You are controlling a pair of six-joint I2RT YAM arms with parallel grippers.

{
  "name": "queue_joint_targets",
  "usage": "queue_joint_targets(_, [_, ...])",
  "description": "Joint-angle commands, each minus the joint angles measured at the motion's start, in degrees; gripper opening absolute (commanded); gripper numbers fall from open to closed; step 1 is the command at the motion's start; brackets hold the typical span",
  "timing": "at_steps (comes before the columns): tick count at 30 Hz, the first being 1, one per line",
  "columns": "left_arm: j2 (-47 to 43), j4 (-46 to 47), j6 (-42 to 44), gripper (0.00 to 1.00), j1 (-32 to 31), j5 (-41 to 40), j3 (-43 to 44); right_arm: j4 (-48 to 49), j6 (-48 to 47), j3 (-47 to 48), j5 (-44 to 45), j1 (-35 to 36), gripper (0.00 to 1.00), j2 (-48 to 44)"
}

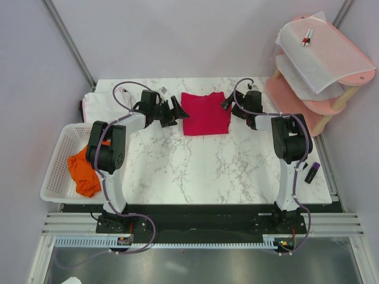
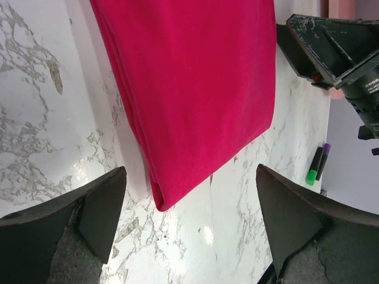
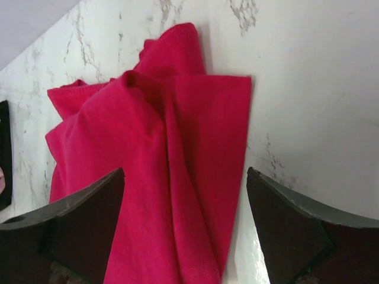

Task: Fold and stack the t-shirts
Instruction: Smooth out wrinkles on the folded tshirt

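Observation:
A crimson-red t-shirt [image 1: 205, 113] lies folded into a rough square at the back middle of the marble table [image 1: 195, 171]. My left gripper [image 1: 175, 112] stands open just left of it, its near corner [image 2: 163, 198] between the spread jaws and untouched. On the shirt's right side my right gripper [image 1: 228, 103] hangs open over the folded edge [image 3: 201, 177], holding nothing. An orange t-shirt [image 1: 84, 168] is bunched in the white mesh basket [image 1: 56, 177]. A white t-shirt [image 1: 98, 106] lies at the table's back left corner.
A pink tiered stand [image 1: 314, 77] draped with thin white sheets sits at the back right. A purple and green marker [image 1: 312, 172] lies near the table's right edge, and shows again as markers [image 2: 318, 163] in the left wrist view. The right gripper's black body [image 2: 337, 53] shows beyond the shirt.

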Motion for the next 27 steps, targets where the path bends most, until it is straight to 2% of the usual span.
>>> queue_joint_targets(1, [-0.2, 2.7, -0.4, 0.95, 0.0, 1.0, -0.6, 3.4, -0.2, 5.8, -2.4, 0.3, 0.87, 2.7])
queue_joint_targets(7, [0.9, 2.4, 0.2, 0.94, 0.0, 1.6, -0.7, 4.7, 0.9, 10.1, -3.0, 0.4, 0.78, 5.1])
queue_joint_targets(11, [2.0, 2.3, 0.5, 0.94, 0.0, 1.7, -0.9, 4.6, 1.6, 12.9, -3.6, 0.8, 0.58, 6.4])
queue_joint_targets(14, [2.7, 2.3, 0.6, 0.93, 0.0, 1.9, -0.8, 4.2, 2.2, 15.4, -4.0, 1.1, 0.53, 8.1])
queue_joint_targets(22, [4.3, 2.3, 0.9, 0.92, 0.0, 2.5, -0.3, -0.7, 1.3, 24.0, -3.4, 3.1, 0.48, 13.6])
queue_joint_targets(25, [4.6, 2.3, 0.8, 0.92, 0.0, 2.6, -0.2, -0.9, 1.0, 25.4, -3.1, 3.6, 0.38, 14.4])
queue_joint_targets(27, [4.7, 2.3, 1.0, 0.92, 0.0, 2.5, -0.2, -1.2, 1.0, 26.6, -3.3, 3.6, 0.22, 15.0])
